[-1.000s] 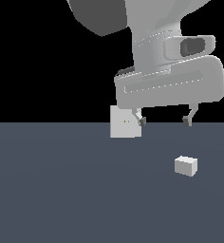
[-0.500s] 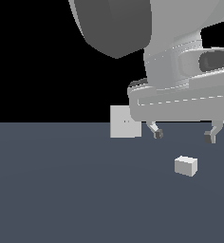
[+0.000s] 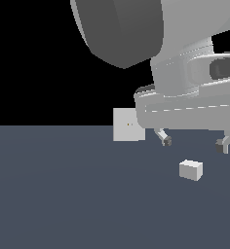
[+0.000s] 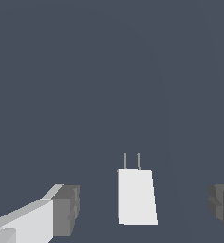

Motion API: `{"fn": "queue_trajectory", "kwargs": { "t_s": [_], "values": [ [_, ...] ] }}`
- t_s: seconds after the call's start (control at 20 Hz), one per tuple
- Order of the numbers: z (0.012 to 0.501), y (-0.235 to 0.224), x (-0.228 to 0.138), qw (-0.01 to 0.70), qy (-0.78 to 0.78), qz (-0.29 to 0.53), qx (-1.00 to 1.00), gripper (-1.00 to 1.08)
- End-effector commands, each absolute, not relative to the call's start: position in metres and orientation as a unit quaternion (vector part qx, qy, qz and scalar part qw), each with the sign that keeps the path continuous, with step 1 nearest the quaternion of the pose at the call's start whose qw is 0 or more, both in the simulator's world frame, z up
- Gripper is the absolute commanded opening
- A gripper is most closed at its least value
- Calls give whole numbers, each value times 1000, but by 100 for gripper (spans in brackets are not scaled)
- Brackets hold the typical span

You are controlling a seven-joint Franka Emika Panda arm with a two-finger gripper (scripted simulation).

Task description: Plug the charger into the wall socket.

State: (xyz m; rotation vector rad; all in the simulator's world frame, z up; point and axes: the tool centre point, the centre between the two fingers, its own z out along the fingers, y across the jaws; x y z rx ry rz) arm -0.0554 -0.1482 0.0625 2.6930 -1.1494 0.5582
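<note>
The charger (image 3: 190, 169) is a small grey-white box lying on the dark floor at the exterior view's right. In the wrist view the charger (image 4: 136, 196) shows two thin prongs at one end. My gripper (image 3: 194, 142) hangs open just above it, one finger on each side, touching nothing. In the wrist view the gripper (image 4: 144, 210) has its dark pads (image 4: 66, 210) spread wide around the box. The wall socket (image 3: 125, 125) is an upright square plate with two tiny dots, standing farther back, partly covered by my hand.
The dark grey floor (image 3: 63, 194) stretches flat all around. My large arm body (image 3: 136, 34) fills the upper right of the exterior view. Behind the floor is plain black.
My arm has swung toward the exterior view's right and come closer to the camera. The open fingers now hang over the charger instead of in front of the socket.
</note>
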Motion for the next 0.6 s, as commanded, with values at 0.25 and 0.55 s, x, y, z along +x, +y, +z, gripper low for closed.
{"fn": "queue_trajectory", "kwargs": {
  "t_s": [0.25, 0.55],
  "values": [
    [42, -148, -57, 80, -386, 186, 900, 100],
    [18, -148, -57, 79, -387, 186, 900, 100]
  ]
}}
